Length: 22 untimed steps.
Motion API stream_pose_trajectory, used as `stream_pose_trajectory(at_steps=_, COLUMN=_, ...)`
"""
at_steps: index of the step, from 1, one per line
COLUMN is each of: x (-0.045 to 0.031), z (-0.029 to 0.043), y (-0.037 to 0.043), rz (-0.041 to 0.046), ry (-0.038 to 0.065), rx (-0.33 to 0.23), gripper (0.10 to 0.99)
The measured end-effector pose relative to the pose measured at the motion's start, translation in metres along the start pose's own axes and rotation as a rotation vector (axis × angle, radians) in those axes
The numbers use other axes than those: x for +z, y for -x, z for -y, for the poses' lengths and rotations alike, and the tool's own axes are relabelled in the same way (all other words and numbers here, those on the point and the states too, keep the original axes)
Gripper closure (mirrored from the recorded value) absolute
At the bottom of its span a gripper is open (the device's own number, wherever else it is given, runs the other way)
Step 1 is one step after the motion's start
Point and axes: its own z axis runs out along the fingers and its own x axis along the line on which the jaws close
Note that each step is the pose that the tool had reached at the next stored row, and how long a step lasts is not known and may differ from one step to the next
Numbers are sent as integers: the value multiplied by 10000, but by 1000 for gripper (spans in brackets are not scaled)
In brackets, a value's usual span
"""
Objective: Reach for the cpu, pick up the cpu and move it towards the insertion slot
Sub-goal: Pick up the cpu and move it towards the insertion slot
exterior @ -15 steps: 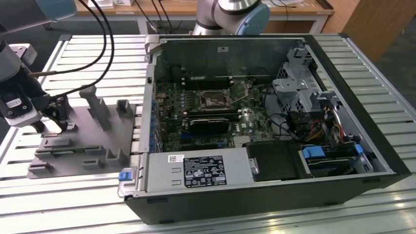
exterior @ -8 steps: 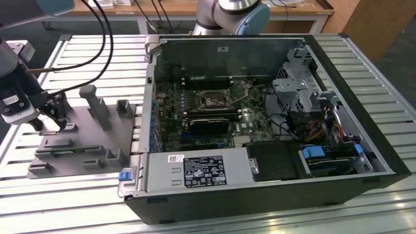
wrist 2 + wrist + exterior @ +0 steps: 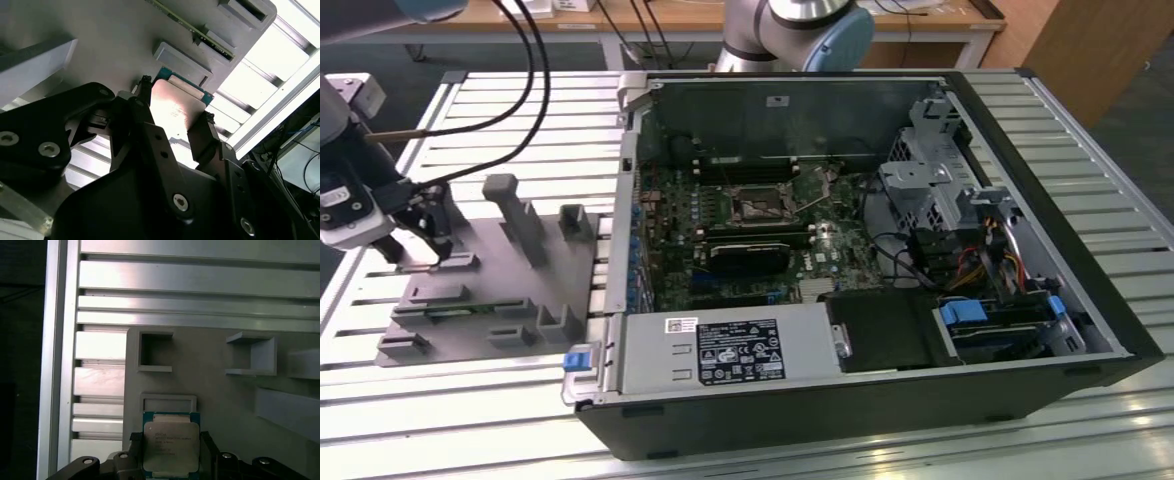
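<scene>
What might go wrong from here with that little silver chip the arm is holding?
Two things, I'd guess. The gripper holds the chip, a thin flat piece right beside a raised grey block, so a crooked lift may snag or drop it. The socket sits deep inside the open computer case, near cables and upright parts, so the arm might bump something.
</scene>
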Motion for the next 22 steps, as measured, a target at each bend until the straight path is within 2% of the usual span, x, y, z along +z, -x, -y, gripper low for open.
stream_pose_trajectory(at_steps=11, x=-133, z=-4, y=2, rz=0, ry=17, rx=0, gripper=545)
stream_pose_trajectory(at_steps=18, x=-248, z=-7, y=3, rz=1, ry=28, rx=0, gripper=545)
stream_pose_trajectory(at_steps=22, x=-350, z=-11, y=5, rz=1, ry=30, rx=1, gripper=545)
